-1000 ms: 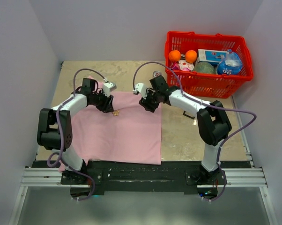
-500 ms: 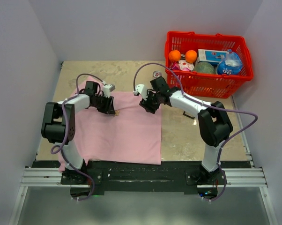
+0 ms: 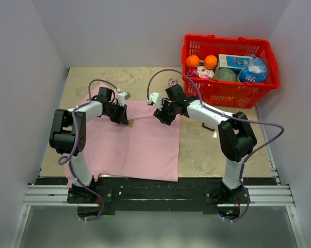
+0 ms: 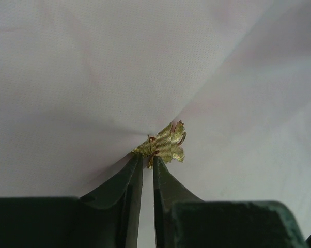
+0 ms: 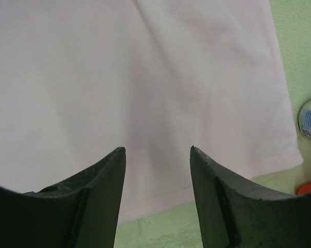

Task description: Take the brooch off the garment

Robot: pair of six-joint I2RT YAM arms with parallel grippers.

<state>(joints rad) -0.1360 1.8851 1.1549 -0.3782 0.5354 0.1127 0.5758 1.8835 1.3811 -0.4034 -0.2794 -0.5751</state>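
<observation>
Brooch (image 4: 166, 144), a small golden leaf-like piece, sits right at the tips of the left gripper (image 4: 149, 156), just ahead of them and a touch to their right in the wrist view. The two fingers (image 4: 128, 186) are drawn almost together, with only a thin slit between them, and they pinch the brooch's near edge. Pink garment (image 4: 93, 77) lies under and all around the tips, its cloth puckered into creases that run to the brooch.

From above, the brooch (image 3: 128, 124) shows as a tan speck at the left gripper (image 3: 125, 122). It lies in the far half of the garment (image 3: 135, 150), which is spread on the table (image 3: 207, 150).

The right gripper (image 3: 159, 118) hangs well to the right of the left one, over the garment's far right corner. Its jaws stand apart with nothing between them. Plain pink cloth lies ahead of its tips, the hem passes beneath its fingers (image 5: 101, 196), and bare table (image 5: 295, 62) shows to their right. Beyond that gripper and farther right, a red basket (image 3: 230, 93) holds two oranges (image 3: 192, 61) and other goods.
</observation>
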